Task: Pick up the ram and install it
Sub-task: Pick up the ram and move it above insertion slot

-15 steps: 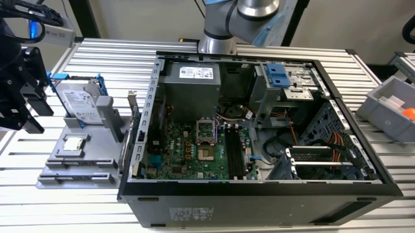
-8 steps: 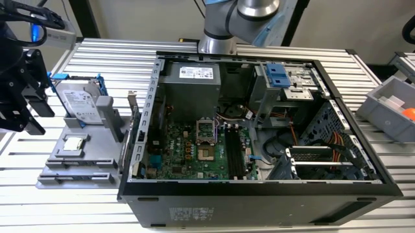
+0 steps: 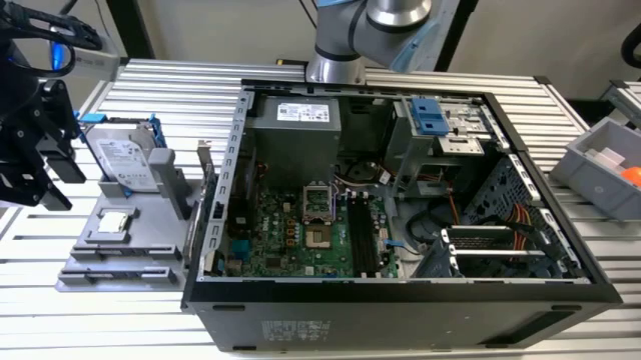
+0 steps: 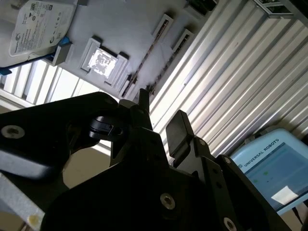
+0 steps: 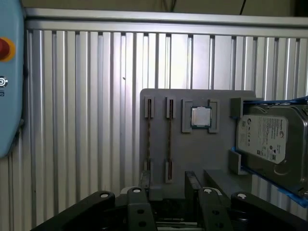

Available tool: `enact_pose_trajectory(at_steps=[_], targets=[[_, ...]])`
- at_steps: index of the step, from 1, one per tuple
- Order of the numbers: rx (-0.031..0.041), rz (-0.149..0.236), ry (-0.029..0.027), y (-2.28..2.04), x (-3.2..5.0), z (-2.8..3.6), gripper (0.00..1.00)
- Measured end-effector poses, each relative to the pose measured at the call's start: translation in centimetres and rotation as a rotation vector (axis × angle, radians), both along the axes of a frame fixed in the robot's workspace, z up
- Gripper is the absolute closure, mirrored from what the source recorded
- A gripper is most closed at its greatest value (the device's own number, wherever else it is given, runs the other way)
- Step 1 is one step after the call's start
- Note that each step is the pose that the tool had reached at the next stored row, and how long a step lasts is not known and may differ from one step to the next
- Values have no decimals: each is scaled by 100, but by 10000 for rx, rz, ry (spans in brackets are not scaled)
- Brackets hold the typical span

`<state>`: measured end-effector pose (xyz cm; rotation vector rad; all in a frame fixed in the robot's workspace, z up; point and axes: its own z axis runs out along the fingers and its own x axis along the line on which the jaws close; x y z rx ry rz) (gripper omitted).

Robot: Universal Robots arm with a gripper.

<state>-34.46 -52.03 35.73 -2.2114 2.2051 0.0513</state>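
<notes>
Two ram sticks stand on edge in slots of a grey holder (image 5: 192,154); one ram stick (image 5: 148,139) sits beside the other (image 5: 169,139), both seen as thin strips. In the second wrist view a ram stick (image 4: 150,50) appears as a thin line across the holder. My gripper (image 5: 168,185) hovers over the holder's near end, by the ends of the sticks, open with nothing between its fingers (image 4: 178,126). In the exterior view the gripper (image 3: 55,176) hangs at the far left, beside the holder (image 3: 120,255). The motherboard's dark ram slots (image 3: 362,234) lie inside the open computer case (image 3: 401,300).
On the holder also sit a small square silver processor chip (image 5: 200,117) and a silver hard drive (image 5: 272,139) in a blue frame. A grey bin (image 3: 606,169) stands at the exterior view's right. A light blue pendant (image 5: 9,77) lies on the ribbed metal table (image 5: 86,120).
</notes>
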Motion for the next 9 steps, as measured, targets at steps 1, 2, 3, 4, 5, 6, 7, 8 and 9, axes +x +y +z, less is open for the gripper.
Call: enact_pose_trajectory(at_steps=[1,2,3,4,5,6,7,8,9], targets=[[1,0,-1,0,0,-5,0],[1,0,-1,0,0,-10,0],[0,0,0,0,0,-14,0],[1,0,-1,0,0,-18,0],[1,0,-1,0,0,-23,0],[0,0,-1,0,0,-28,0],[0,0,0,0,0,-32,0],[1,0,-1,0,0,-36,0],[1,0,-2,0,0,-41,0]])
